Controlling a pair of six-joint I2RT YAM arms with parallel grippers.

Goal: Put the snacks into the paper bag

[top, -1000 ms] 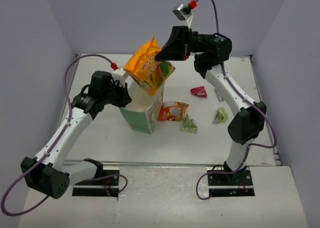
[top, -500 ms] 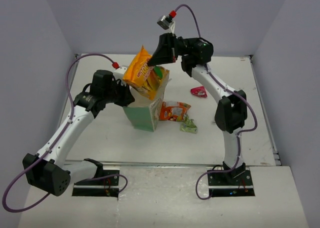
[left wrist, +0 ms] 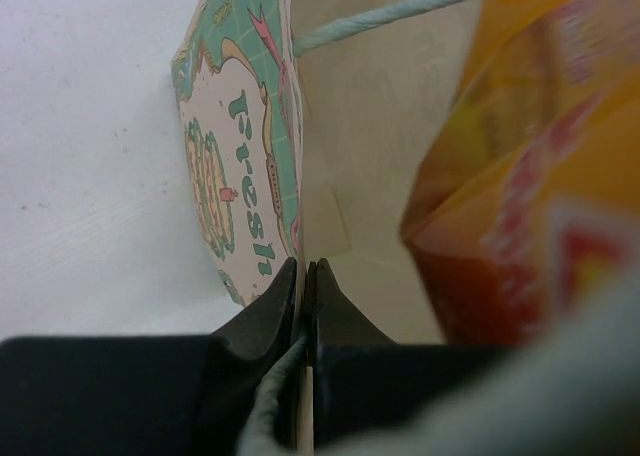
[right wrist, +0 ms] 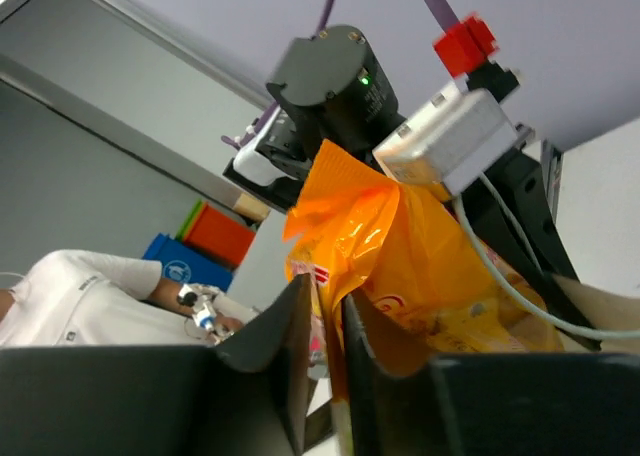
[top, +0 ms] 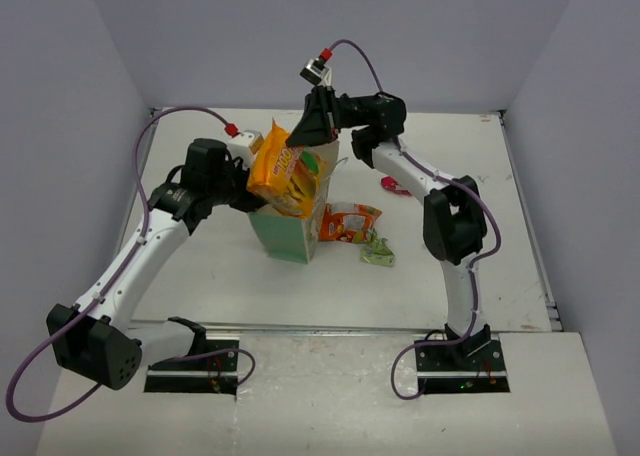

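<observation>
At the bag's mouth, opening the right tool (right wrist: 322,298) to let go of a crinkly, glossy orange-yellow pouch (top: 282,174), dipping its lower end inside the boxy mint-green paper bag (top: 287,238); pinching the thin printed wall flat with the left tool (left wrist: 305,274); keeping clear of the orange-white pouch (top: 348,222) and green packet (top: 377,251) lying on the worktop (top: 220,276).

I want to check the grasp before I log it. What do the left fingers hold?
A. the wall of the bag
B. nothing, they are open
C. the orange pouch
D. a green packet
A: in the left wrist view the left fingers are shut on the bag wall; the orange pouch is being let go by the right fingers.
</observation>
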